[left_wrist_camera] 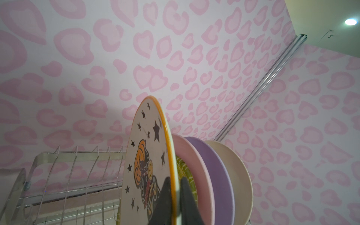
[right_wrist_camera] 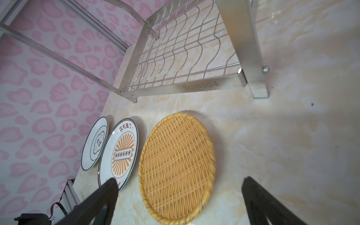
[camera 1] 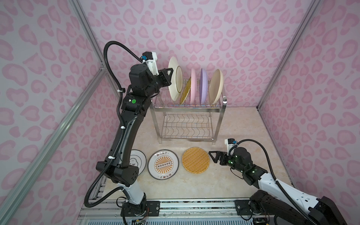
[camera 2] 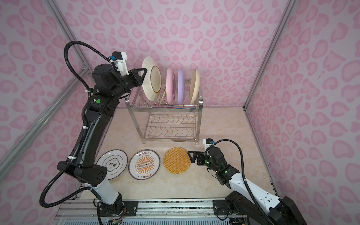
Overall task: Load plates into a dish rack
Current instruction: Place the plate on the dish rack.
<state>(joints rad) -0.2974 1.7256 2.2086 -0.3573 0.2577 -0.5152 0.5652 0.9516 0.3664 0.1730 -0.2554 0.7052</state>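
Right fingers (camera 1: 214, 156) wide, low at flat woven plate (camera 1: 195, 160) edge. Sunburst plate (camera 1: 163, 164) and dark-rim plate (camera 2: 112, 164) flat alongside on worktop (camera 1: 243, 126), narrow gaps. Beyond, dish rack (camera 1: 187, 109): left fingers (camera 1: 169, 77) pinch star plate (left_wrist_camera: 148, 155) rim over top tier, just beside tilted woven plate (camera 1: 186, 90), then pink plate (camera 1: 193, 85), lilac plate (camera 1: 203, 85), cream plate (camera 1: 216, 86). Free prongs leftward.

On the lower bar of the dish rack (right_wrist_camera: 200, 85) is stamped "SUS304". The sunburst plate (right_wrist_camera: 121, 153) reads "該吃飯了", the dark-rimmed plate (camera 2: 112, 164) "食味".
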